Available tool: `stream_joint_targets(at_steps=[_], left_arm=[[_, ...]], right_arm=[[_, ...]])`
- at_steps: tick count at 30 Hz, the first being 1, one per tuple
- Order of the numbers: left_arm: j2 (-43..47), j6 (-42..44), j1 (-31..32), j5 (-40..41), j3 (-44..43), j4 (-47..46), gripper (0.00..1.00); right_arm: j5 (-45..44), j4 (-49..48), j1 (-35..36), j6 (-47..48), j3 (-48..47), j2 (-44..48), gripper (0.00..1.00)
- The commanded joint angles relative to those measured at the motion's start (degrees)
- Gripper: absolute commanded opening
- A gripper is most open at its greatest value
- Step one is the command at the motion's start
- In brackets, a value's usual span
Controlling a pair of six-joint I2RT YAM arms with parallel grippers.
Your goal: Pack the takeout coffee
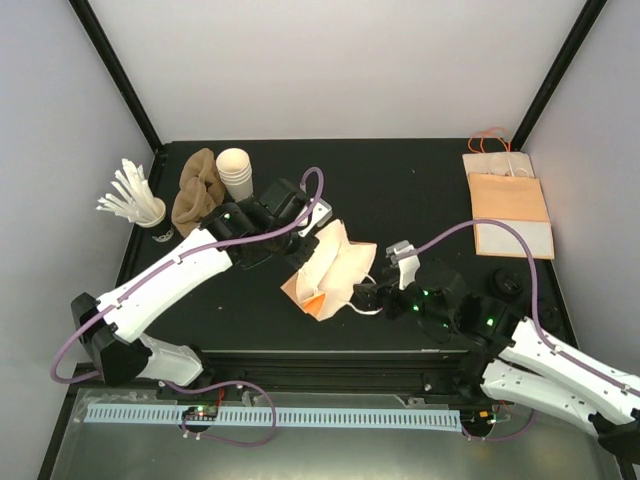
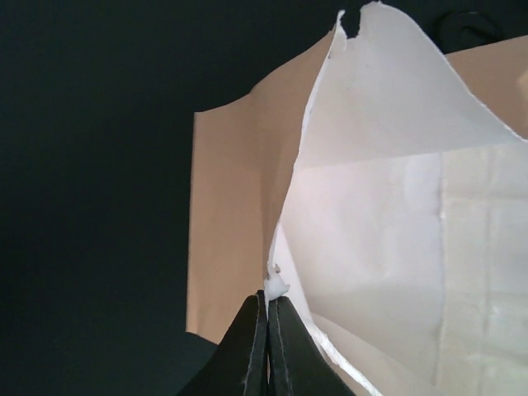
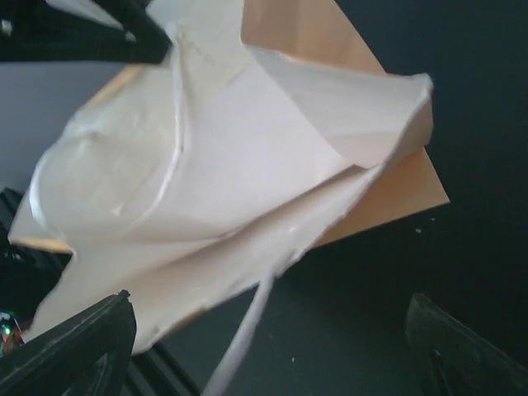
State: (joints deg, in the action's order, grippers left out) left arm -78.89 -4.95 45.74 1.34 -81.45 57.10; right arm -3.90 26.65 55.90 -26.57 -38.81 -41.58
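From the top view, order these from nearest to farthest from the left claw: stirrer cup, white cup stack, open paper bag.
1. open paper bag, pinched by the left claw, centre.
2. white cup stack, back left.
3. stirrer cup, left edge.

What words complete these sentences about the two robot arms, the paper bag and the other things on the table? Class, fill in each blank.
1. The left arm's fingers are ___ on the rim of the open brown paper bag with a white lining.
2. The right arm's fingers stand ___, gripping nothing.
3. The stack of plain white paper cups stands near the back ___ corner of the black table.
4. The flat brown paper bags with orange handles lie near the back ___ corner.

Missing words: shut; open; left; right.
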Motion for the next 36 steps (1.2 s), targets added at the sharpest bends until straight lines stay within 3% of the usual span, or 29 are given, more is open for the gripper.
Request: stream_joint_targets(at_steps=[1, 4, 9, 17, 24, 29, 31, 32, 33, 35, 36], left_arm=[[0.11, -1.42, 0.32, -8.74, 1.22, -4.69, 0.01], [0.59, -3.29, 0.41, -10.63, 2.99, -6.78, 0.02], [1.22, -5.03, 0.43, -15.81, 5.21, -9.67, 0.02], [0.2, -7.75, 0.41, -22.32, 8.15, -12.85, 0.02], [0.2, -7.91, 0.41, -14.63, 9.14, -11.28, 0.02], [0.19, -7.7, 0.41, -15.45, 8.44, -11.72, 0.02], [-0.01, -7.64, 0.43, -16.5, 8.35, -12.24, 0.02], [-0.17, -7.72, 0.41, -17.01, 8.33, -12.5, 0.01], [-0.26, -7.77, 0.49, -17.42, 8.33, -12.57, 0.02], [-0.47, -8.12, 0.47, -17.67, 8.16, -12.58, 0.02], [-0.47, -8.23, 0.48, -17.69, 8.08, -12.49, 0.01]], right_arm=[[-3.82, -5.81, 0.26, -10.95, 1.08, 0.61, 0.95], [-7.28, -5.16, 0.22, -20.29, -1.25, -3.35, 0.96], [-13.57, -3.11, 0.26, -22.93, -3.95, -10.41, 1.0], [-25.4, -7.43, 0.33, -35.62, -2.43, -10.27, 1.0], [-19.83, -6.52, 0.26, -28.35, -5.95, -6.87, 0.99], [-13.29, -0.87, 0.27, -19.92, -10.62, -3.8, 0.96], [-8.79, -1.64, 0.27, -16.62, -11.74, -2.72, 0.85], [-6.74, -2.06, 0.23, -15.47, -12.42, -2.51, 0.73], [-4.36, -2.86, 0.24, -14.18, -13.0, -2.69, 0.57], [-1.29, -3.47, 0.31, -12.81, -15.25, -4.27, 0.16], [-0.94, -2.71, 0.25, -13.14, -16.91, -5.87, 0.04]])
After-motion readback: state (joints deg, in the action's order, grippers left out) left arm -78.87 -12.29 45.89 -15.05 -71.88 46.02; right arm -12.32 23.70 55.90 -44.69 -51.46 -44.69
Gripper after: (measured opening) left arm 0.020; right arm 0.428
